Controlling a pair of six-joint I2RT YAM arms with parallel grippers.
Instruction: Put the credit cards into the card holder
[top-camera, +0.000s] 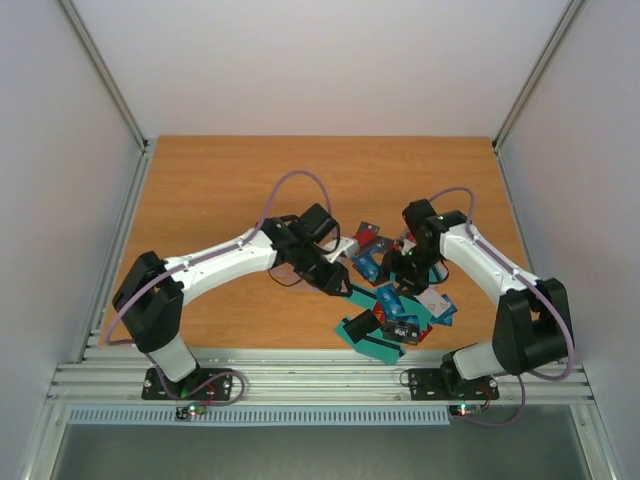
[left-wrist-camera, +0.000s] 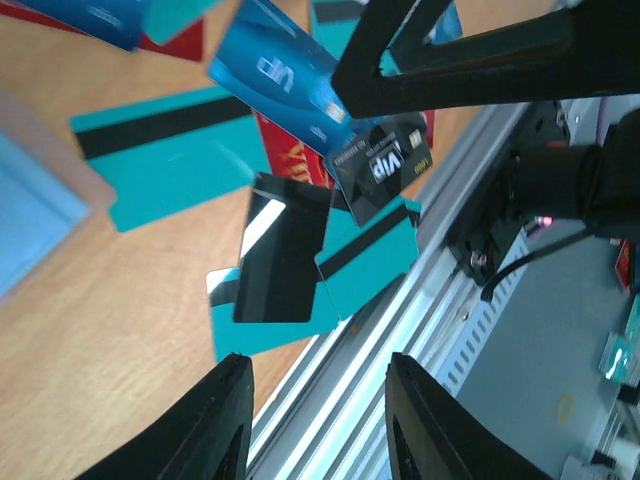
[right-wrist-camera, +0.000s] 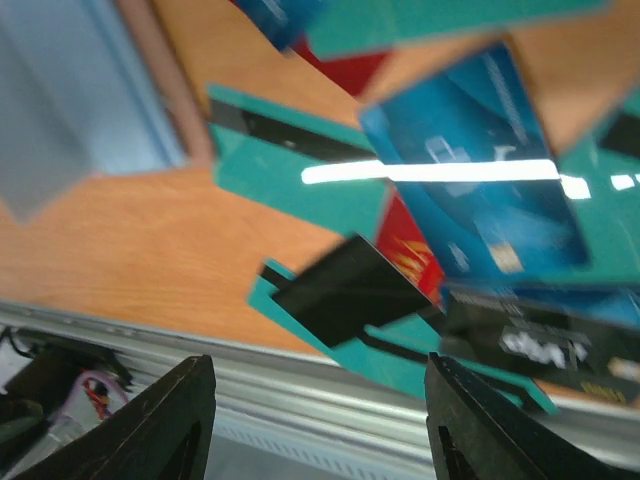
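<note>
Credit cards (top-camera: 400, 305) heaped by the table's (top-camera: 220, 190) near edge, overlapping; lower ones hidden, my right wrist view blurred. Card holder (left-wrist-camera: 30, 190) lies beside the heap, cut off by the frame. My left gripper (left-wrist-camera: 318, 410) and right gripper (right-wrist-camera: 315, 410) gape, empty, above cards near the rail (left-wrist-camera: 400, 330). Room to move over the far half

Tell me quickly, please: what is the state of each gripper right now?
Left gripper: jaws open, holding nothing.
Right gripper: jaws open, holding nothing.
</note>
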